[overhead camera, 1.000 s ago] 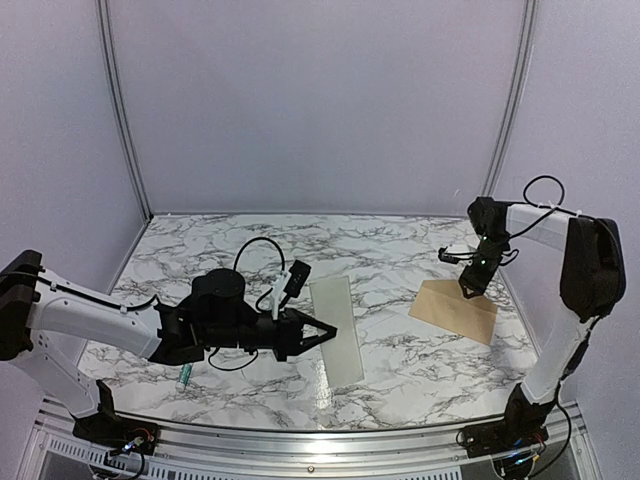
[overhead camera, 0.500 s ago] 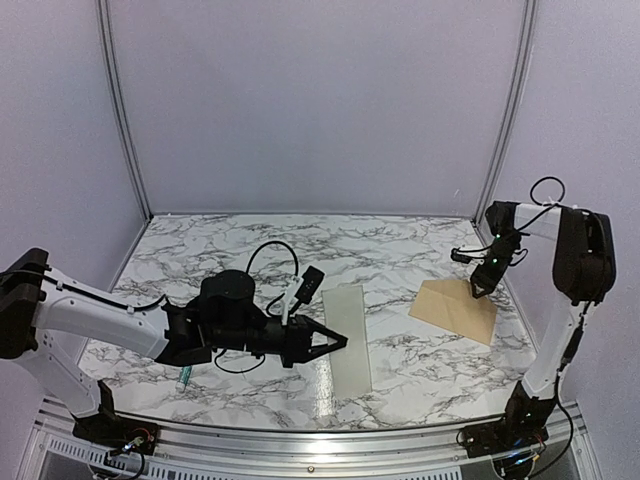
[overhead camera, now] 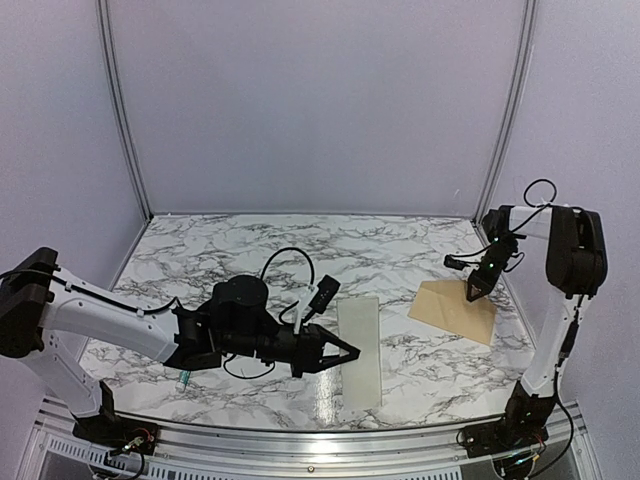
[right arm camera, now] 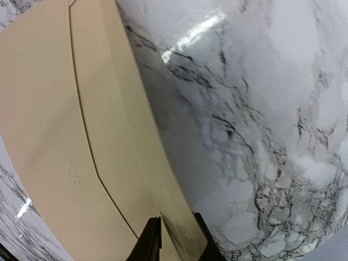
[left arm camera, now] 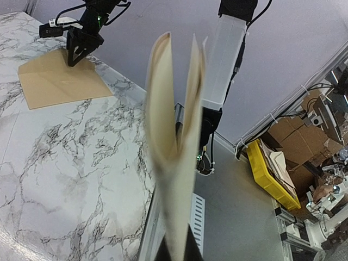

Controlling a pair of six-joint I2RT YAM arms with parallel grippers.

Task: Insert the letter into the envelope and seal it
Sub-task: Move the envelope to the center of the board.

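Letter [left arm camera: 166, 114] folded, pinched in shut left pincer [overhead camera: 352, 352], held over marble surface [overhead camera: 200, 262] near front edge. Envelope [overhead camera: 455, 312] flat on surface, far right. Right pincer [right arm camera: 176, 223] nipped on envelope's edge, tips down. Envelope and letter well apart.

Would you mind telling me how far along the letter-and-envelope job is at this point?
Done: the left claw is shut on the letter, held up and bowed into a fold. In hand: the right claw is at the far edge of the envelope, jaws either side of it; a firm grip isn't clear. Still to do: opening the envelope, sliding the letter in, sealing; the two are well apart.
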